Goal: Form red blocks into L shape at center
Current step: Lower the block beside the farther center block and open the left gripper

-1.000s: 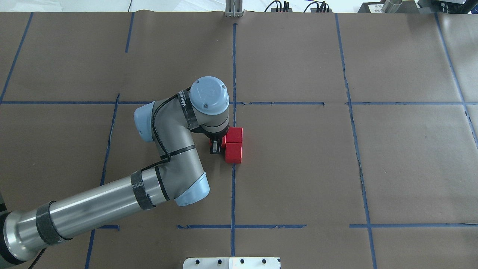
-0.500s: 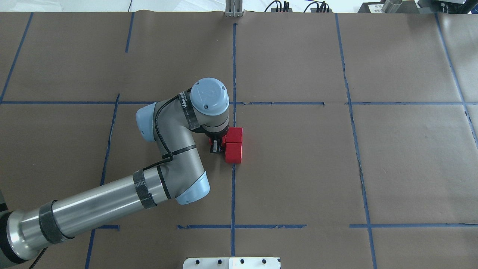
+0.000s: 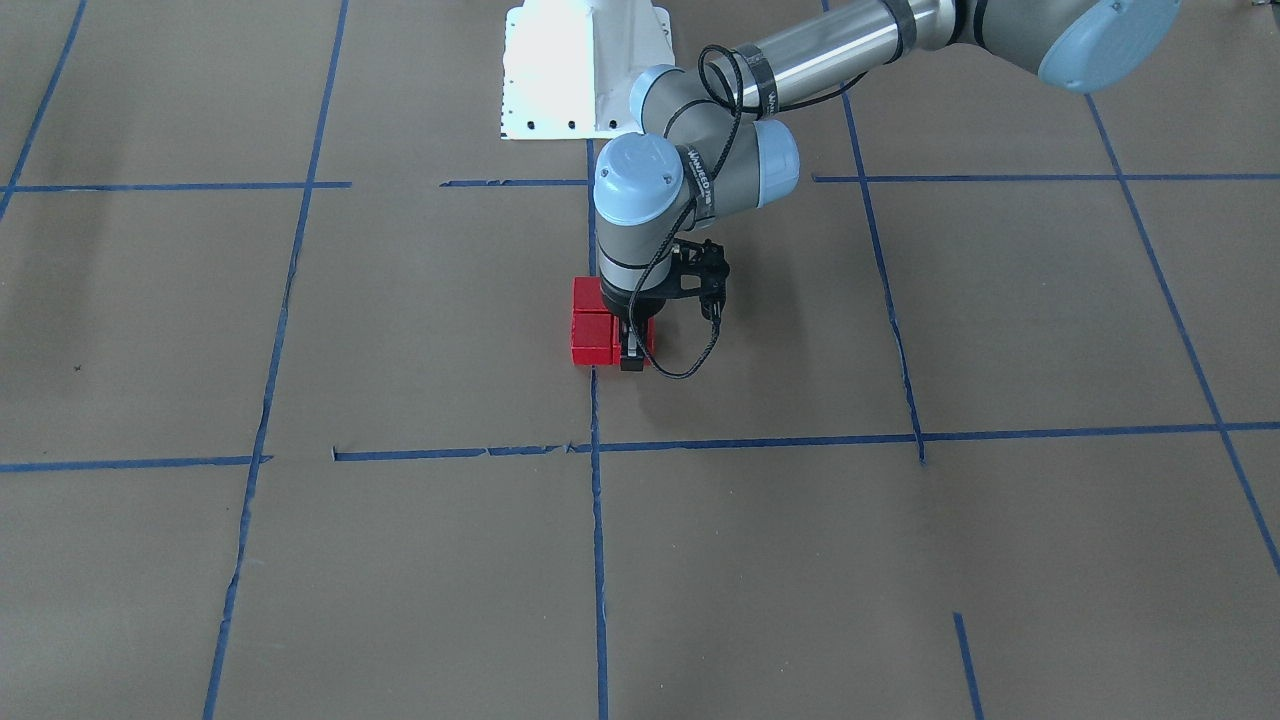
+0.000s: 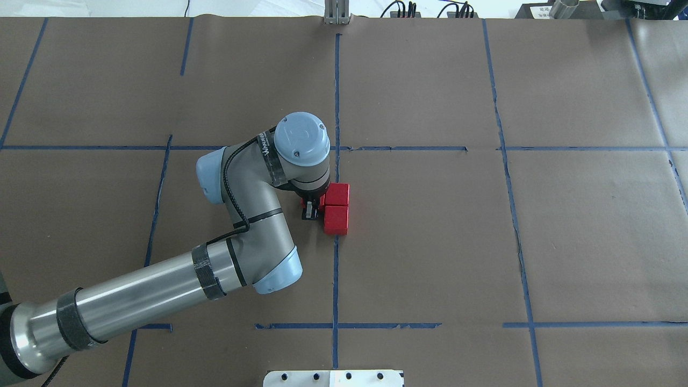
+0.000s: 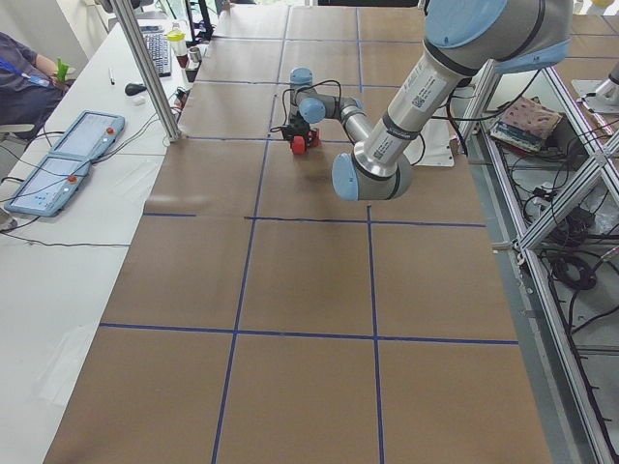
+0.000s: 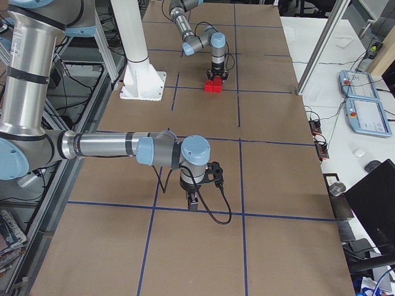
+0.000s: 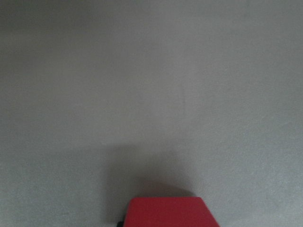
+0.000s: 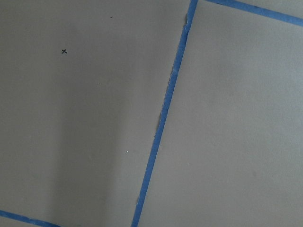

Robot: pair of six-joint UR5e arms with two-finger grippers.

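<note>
Brown paper is covering the surface, and blue tape lines are dividing it into large cells. The center is lying in the middle cells, with one straight blue tape line running through it. Two red blocks are sitting there flat on the paper, touching face to face in a short row along that line, one nearer the robot and one farther.

The left arm is reaching in over the surface with its wrist bending straight down. The left gripper is pointing at the paper just beside the row, on the robot's left of it. Its fingers are standing narrow and gripping the third block, which is sitting close against the farther block of the pair. The left wrist view is showing a red face at its bottom edge over bare paper.

The right gripper is hanging near a tape line, well apart from the blocks, and I cannot tell whether it is wide or narrow. A white base plate is sitting at the robot's edge of the surface.
</note>
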